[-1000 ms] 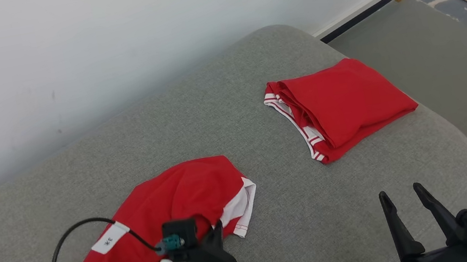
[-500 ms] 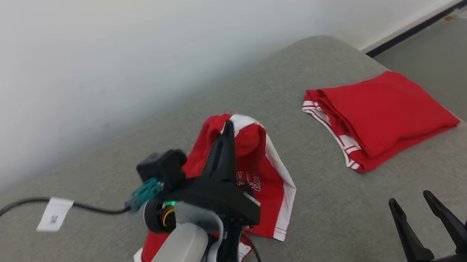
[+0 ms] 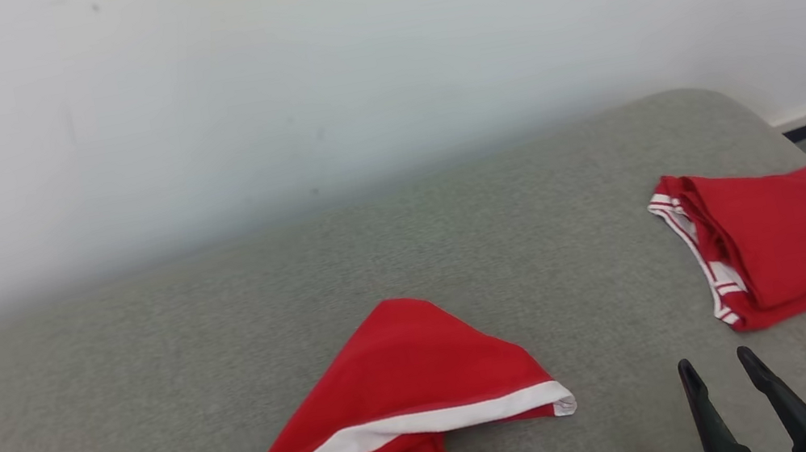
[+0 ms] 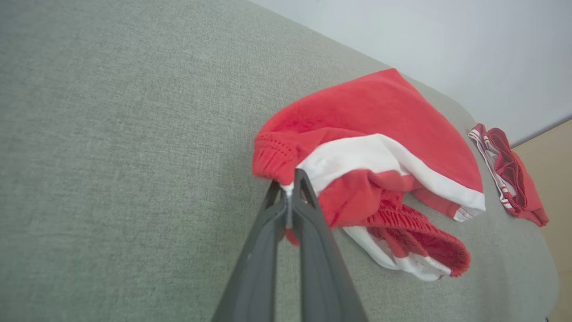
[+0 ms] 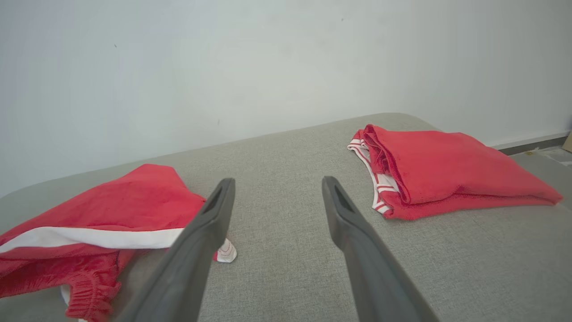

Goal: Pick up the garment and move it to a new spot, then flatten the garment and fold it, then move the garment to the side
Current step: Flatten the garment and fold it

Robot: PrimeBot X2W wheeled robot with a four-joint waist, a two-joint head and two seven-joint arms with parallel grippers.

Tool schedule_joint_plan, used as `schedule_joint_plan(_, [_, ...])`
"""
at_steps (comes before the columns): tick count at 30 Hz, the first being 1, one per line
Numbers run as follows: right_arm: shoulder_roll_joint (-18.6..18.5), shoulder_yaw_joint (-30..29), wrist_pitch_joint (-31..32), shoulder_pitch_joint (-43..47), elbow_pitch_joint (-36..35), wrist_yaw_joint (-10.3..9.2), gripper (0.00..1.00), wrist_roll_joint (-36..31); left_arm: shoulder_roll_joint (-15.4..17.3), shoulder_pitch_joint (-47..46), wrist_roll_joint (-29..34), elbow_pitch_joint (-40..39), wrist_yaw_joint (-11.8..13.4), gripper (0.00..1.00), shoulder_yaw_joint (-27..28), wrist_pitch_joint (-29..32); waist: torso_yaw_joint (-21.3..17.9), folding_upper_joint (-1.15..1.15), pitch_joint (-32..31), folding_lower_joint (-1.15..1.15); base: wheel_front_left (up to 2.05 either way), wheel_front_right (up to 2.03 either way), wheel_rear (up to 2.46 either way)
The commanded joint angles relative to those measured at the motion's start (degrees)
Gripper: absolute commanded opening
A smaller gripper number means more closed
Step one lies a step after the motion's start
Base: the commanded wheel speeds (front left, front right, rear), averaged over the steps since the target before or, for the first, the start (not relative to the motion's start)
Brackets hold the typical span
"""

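1. My left gripper point(image 4: 289, 182): finger bases run off the bottom edge of the left wrist view. In the head view the bottom edge cuts it to the closed fingertips and a black piece of its housing.
2. Garment point(image 3: 403, 373): lower hem cut by the head view's bottom edge. The pinched bit is hidden between my fingers point(image 4: 315, 250).
3. My right gripper point(image 3: 714, 358): wrist body cut off below.
4. Folded red pile point(image 3: 789, 235): inner layers hidden.
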Motion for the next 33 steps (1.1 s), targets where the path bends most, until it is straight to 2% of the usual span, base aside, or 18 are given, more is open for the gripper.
schedule_joint_plan(1, [0.02,0.20,-0.01,0.09,0.00,-0.12,1.00,0.19,0.17,1.12,-0.34,-0.45,0.34,0.00,-0.02,-0.16,3.29,0.00,-1.18,0.01,0.00,0.00,0.00])
schedule_joint_plan(4, [0.00,0.60,0.16,-0.21,0.13,-0.12,1.00,0.11,0.49,2.35,0.47,0.08,1.36,0.00,-0.14,-1.06,4.04,0.00,-1.59,0.01,0.00,0.00,0.00])
schedule_joint_plan(8, [0.00,0.78,0.35,-0.11,0.05,-0.12,1.00,-0.09,2.72,2.53,3.84,1.89,4.54,0.00,-0.98,-2.11,4.38,0.00,-1.95,0.01,0.00,0.00,0.00])
schedule_joint_plan(14, [0.01,0.75,0.66,0.53,-0.22,-0.12,1.00,-0.39,3.36,3.41,3.76,3.04,5.23,0.00,-2.19,0.00,4.52,0.00,-2.10,0.01,0.00,0.00,0.00])
schedule_joint_plan(15, [0.00,0.79,0.68,0.55,-0.26,-0.12,1.00,-0.38,3.19,3.60,3.54,3.33,5.20,0.33,-2.18,0.01,4.48,0.00,-2.12,0.01,0.00,0.00,0.00])
schedule_joint_plan(16, [0.00,0.80,0.62,0.59,-0.30,-0.12,1.00,-0.36,3.02,3.76,3.24,3.67,5.38,1.00,-2.05,0.02,4.45,0.00,-2.14,0.01,0.00,0.00,0.00])
schedule_joint_plan(23, [0.00,-0.01,0.86,0.85,-0.49,-0.12,1.00,-0.39,4.18,4.77,2.97,5.66,6.39,1.00,-1.19,-0.49,4.98,0.00,-2.23,0.01,0.00,0.00,0.00])
schedule_joint_plan(28, [0.00,0.13,3.00,0.48,0.03,-0.12,1.00,-0.83,4.40,6.16,0.57,5.09,4.56,1.00,1.01,-1.61,6.31,0.00,-2.18,0.01,0.00,0.00,0.00])
schedule_joint_plan(33, [-0.14,1.82,9.39,-1.70,1.63,-0.12,1.00,-1.30,3.53,6.53,-2.61,4.82,1.51,1.00,3.40,-1.80,7.43,0.00,-1.94,0.01,0.00,0.00,0.00])
